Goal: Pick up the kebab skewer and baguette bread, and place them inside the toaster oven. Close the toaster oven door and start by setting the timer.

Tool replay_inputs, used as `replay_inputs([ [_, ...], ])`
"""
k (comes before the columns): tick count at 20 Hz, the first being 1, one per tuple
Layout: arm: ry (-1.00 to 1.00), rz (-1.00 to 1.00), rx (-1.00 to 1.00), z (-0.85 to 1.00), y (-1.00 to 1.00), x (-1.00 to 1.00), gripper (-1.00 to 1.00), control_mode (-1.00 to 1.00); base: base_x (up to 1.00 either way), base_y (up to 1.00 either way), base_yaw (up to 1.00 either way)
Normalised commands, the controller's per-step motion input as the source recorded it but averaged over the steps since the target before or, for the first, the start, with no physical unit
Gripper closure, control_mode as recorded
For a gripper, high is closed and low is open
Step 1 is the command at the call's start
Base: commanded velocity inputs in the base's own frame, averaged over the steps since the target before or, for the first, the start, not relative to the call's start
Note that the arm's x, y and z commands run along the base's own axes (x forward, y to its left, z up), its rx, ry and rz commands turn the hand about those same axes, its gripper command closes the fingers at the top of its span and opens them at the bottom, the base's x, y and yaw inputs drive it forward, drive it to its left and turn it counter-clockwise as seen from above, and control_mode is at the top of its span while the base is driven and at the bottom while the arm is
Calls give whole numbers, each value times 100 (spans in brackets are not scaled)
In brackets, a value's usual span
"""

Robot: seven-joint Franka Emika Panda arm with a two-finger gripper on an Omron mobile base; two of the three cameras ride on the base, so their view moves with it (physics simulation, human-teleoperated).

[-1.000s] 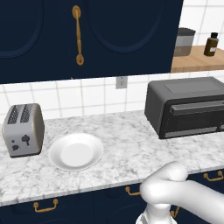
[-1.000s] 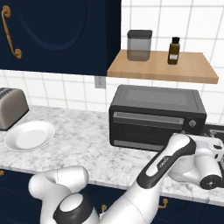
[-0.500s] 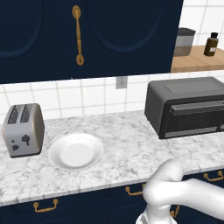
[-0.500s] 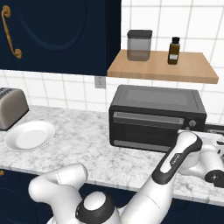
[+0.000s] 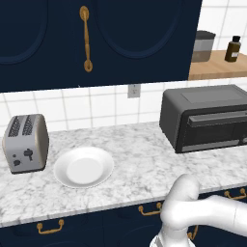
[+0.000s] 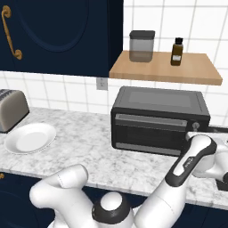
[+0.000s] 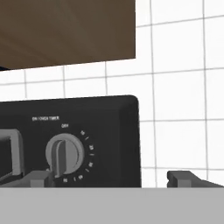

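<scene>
The hand faces the right end of the toaster oven with its fingers spread wide apart and gripping nothing; the timer knob sits just above the left fingertip rather than between the two. The toaster oven stands at the right of the bench, against the tiled wall; the toaster oven door reads as shut in both base views. The plate beside the slot toaster is bare; neither the kebab skewer nor the baguette bread lies on it, and the dark door window does not reveal whether they are inside.

Probable faults from this position:

- Off-centre closure; the knob lies nearer one finger, so that finger is likely to strike first, and the hand may slide off the knob or pinch only its edge.
- Slip on rotation; a shallow grip on the knob's ridge may turn the hand without turning the dial, leaving the pointer at its present mark.
- Contact with the oven's right edge or the wall tiles; the right finger hangs beyond the oven face, so an advance may nudge the oven along the bench.
</scene>
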Motion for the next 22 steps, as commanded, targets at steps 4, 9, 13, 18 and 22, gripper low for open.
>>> replay_inputs([
  [4, 0, 0, 0, -2, 8, 26, -100, -100, 0, 0, 0],
  [9, 0, -1, -3, -1, 30, 4, -100, -100, 0, 0, 0],
  [13, 0, -11, -6, 0, 41, -1, -100, -100, 0, 0, 0],
  [18, 0, -21, -7, 0, 19, 0, -100, -100, 0, 0, 0],
  [22, 0, -26, -7, 0, 1, 12, -100, -100, 0, 0, 0],
])
